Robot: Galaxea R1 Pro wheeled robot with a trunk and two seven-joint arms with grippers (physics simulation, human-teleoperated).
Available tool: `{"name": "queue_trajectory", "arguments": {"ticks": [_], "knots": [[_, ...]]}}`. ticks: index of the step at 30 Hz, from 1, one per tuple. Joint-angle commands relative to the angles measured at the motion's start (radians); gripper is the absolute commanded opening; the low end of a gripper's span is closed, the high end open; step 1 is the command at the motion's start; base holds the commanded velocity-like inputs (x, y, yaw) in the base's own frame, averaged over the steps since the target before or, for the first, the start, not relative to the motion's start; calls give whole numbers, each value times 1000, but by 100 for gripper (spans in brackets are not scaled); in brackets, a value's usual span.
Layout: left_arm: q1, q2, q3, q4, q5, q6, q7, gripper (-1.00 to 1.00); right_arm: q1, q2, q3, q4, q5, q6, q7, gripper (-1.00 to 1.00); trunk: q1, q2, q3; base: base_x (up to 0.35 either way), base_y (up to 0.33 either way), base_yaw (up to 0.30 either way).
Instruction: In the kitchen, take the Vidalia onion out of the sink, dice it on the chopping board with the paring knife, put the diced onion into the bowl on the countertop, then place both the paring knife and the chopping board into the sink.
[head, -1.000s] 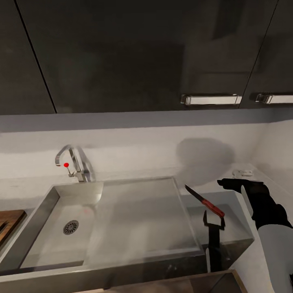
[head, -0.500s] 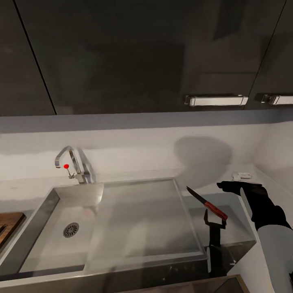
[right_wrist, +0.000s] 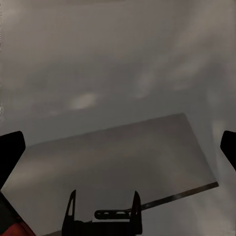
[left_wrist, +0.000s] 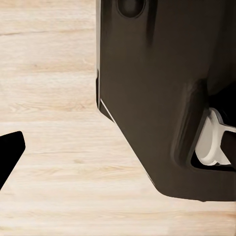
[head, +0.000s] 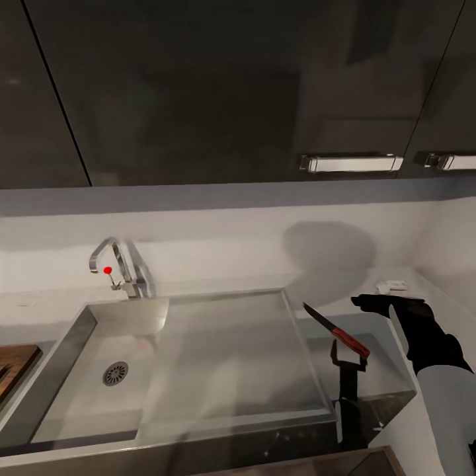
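Nothing of note has shifted over the last half second; a second ago the view was almost the same, and about as much of the chopping board (head: 14,370) showed at the left edge then. Right gripper (head: 349,357) hangs just right of the sink (head: 218,357), over the grey countertop (head: 383,370), its two fingers wide open, not holding the red-handled paring knife (head: 334,329). Knife blade is dark and points up and to the left, beside the right rim of the drainboard, clear of the steel. Right forearm, black with a white sleeve, enters from the right edge of the head view. The basin, with its round drain (head: 115,373), lies at the left of the sink, and the faucet (head: 119,268) with a red dot stands at its far side. A small white object (head: 393,285) rests on the far right of the countertop; what it is cannot be told. Left gripper: a dark fingertip (left_wrist: 9,152) shows over pale wooden floor (left_wrist: 49,98) beside the robot's dark body; whether it is wide or narrow cannot be told.
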Motion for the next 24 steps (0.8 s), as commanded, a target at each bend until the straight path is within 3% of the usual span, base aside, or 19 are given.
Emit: {"name": "queue_trajectory", "arguments": {"ticks": [1, 24], "knots": [[-1, -1, -8, 1, 10, 2, -1, 100, -1, 1, -2, -1, 10, 5, 8, 100, 1, -2, -2, 0, 0, 0], [-1, -2, -8, 1, 10, 2, -1, 100, -1, 4, 6, 54, 9, 7, 9, 100, 1, -2, -36, 0, 0, 0]]}}
